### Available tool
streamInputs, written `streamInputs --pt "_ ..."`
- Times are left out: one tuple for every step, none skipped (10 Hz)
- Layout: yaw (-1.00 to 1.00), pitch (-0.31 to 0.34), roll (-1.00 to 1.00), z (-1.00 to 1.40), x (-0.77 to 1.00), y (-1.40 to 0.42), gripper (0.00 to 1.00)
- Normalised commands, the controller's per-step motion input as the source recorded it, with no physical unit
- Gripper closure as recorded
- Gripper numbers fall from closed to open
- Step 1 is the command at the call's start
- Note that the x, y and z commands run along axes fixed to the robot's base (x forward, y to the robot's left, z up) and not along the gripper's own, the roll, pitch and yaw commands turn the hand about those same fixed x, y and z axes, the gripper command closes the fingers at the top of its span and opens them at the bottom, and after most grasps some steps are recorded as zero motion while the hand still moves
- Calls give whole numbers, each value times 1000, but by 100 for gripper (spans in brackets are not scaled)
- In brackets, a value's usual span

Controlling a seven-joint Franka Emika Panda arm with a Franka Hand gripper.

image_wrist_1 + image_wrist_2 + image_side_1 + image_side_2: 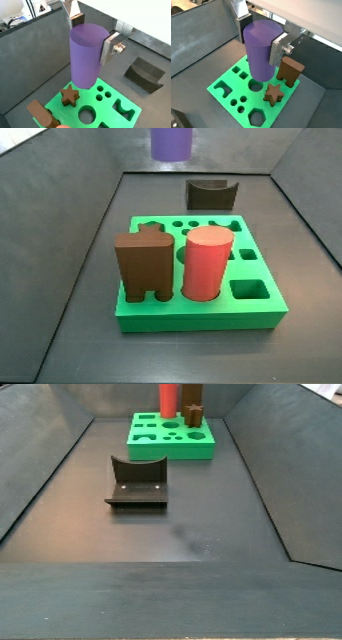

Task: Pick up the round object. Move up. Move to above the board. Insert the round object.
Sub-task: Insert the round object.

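Note:
My gripper (93,35) is shut on the round object, a thick purple cylinder peg (85,60). Its silver fingers (110,46) press on the peg's upper sides. Both wrist views show the peg (260,55) hanging upright, well above the green board (115,119). Its lower end lies over the board (226,85) near a round hole (254,86). In a side view only the peg's lower part (170,142) shows at the top edge, high above the board (201,310); the gripper is out of view there. The board also shows far back in a side view (167,448).
On the board stand a thick red cylinder (206,263), a dark brown notched block (144,268) and a brown star piece (272,94). The dark fixture (210,194) stands on the floor beyond the board, and also shows mid-floor in a side view (138,482). Grey walls surround the floor.

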Motion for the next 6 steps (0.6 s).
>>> streamInputs --pt "57 -117 43 -309 37 -54 100" --pt "14 -110 14 -254 0 -57 100" --pt "0 -74 0 -174 0 -54 100" --pt "0 -40 0 -91 0 -34 100" --pt "0 -97 0 -197 20 -74 100" --pt "0 -130 0 -286 40 -91 100"
